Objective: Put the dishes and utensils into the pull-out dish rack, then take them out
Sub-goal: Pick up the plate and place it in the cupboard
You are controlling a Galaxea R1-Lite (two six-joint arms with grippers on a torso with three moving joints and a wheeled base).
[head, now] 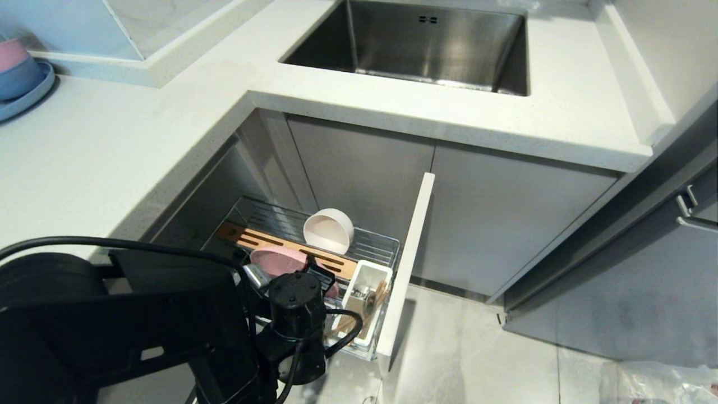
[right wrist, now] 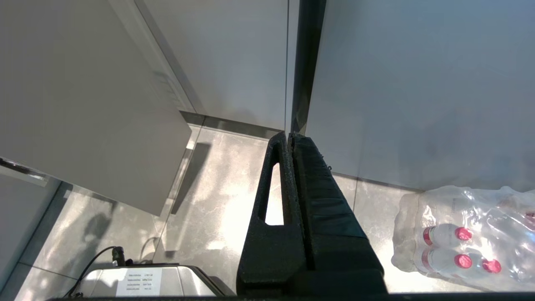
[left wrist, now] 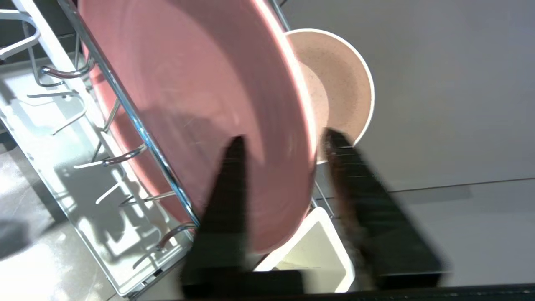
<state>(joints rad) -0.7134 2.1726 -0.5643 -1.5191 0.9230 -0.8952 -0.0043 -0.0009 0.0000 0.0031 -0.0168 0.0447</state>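
The pull-out dish rack (head: pixel 269 216) stands drawn out under the counter. The salmon-pink plate (head: pixel 277 259) stands on edge in its wires (left wrist: pixel 125 104), and the cream-white bowl (head: pixel 328 230) rests tilted behind the plate (left wrist: pixel 200 96). My left gripper (left wrist: pixel 284 140) is open. One finger lies over the plate's face, the other stands beside its rim, in front of the bowl (left wrist: pixel 338 83). The white utensil cup (head: pixel 367 275) holds the wooden chopsticks (head: pixel 382 293) and a metal utensil. My right gripper (right wrist: pixel 288 134) hangs shut over the floor, holding nothing.
The rack's pale grey front panel (head: pixel 412 247) juts out beside the cup. The steel sink (head: pixel 426 45) is set in the white counter above. A blue plate with stacked bowls (head: pixel 22 84) sits at the far left. Wrapped water bottles (right wrist: pixel 468 238) lie on the floor.
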